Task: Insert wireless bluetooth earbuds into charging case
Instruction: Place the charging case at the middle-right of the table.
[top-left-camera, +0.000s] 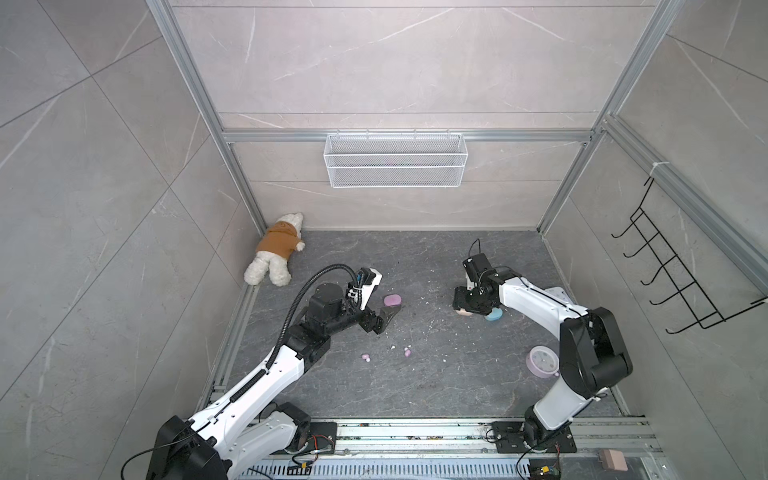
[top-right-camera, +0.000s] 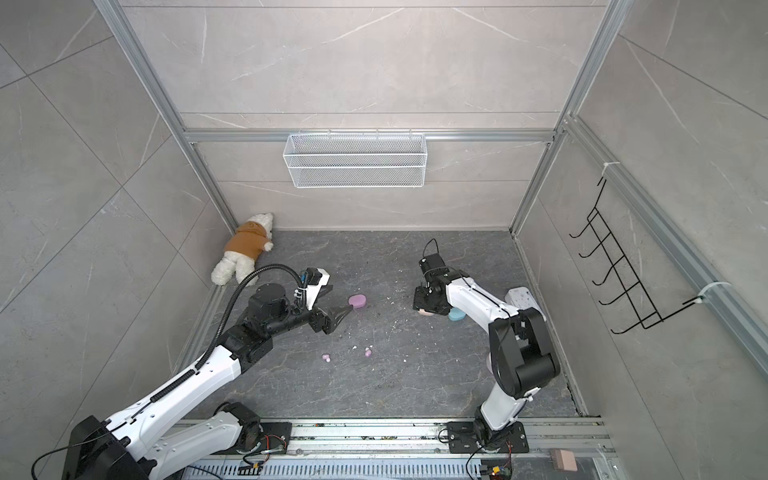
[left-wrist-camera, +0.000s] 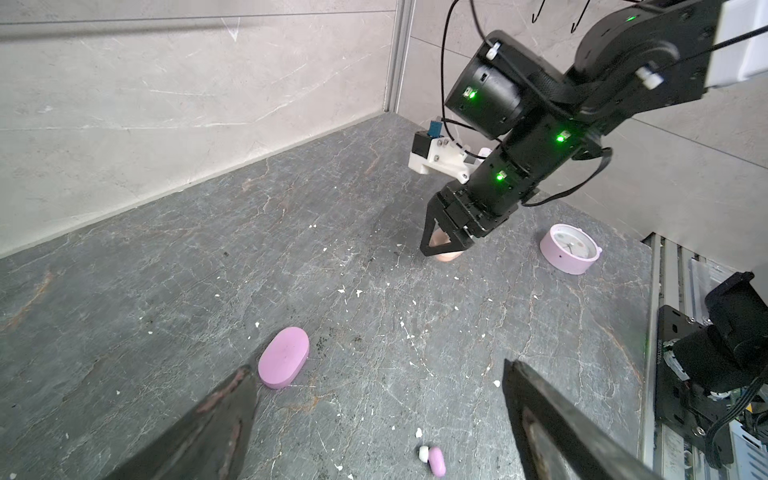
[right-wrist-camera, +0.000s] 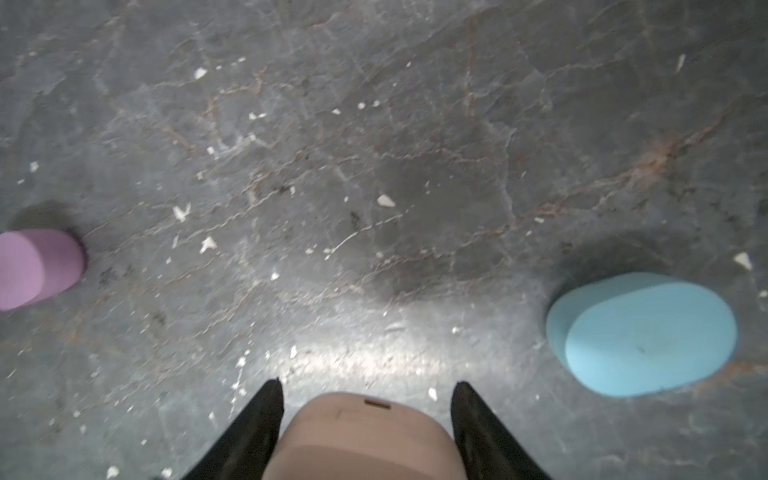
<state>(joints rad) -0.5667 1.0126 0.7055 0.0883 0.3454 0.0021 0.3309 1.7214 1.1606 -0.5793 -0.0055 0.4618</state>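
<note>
earbuds first: a lilac earbud (top-left-camera: 365, 357) and a second lilac earbud (top-left-camera: 407, 353) lie loose on the grey table (top-left-camera: 415, 395), apart from each other and nearer the robot than the closed lilac case (left-wrist-camera: 284, 357). left gripper (left-wrist-camera: 378, 365) hovers just beside that case with its jaws spread wide, holding nothing. right gripper (right-wrist-camera: 368, 382) is down at the table with its jaws closed on a peach case (right-wrist-camera: 365, 436), and a blue case (right-wrist-camera: 648, 336) lies near it. a pink clock (left-wrist-camera: 569, 249) sits by the right arm
</note>
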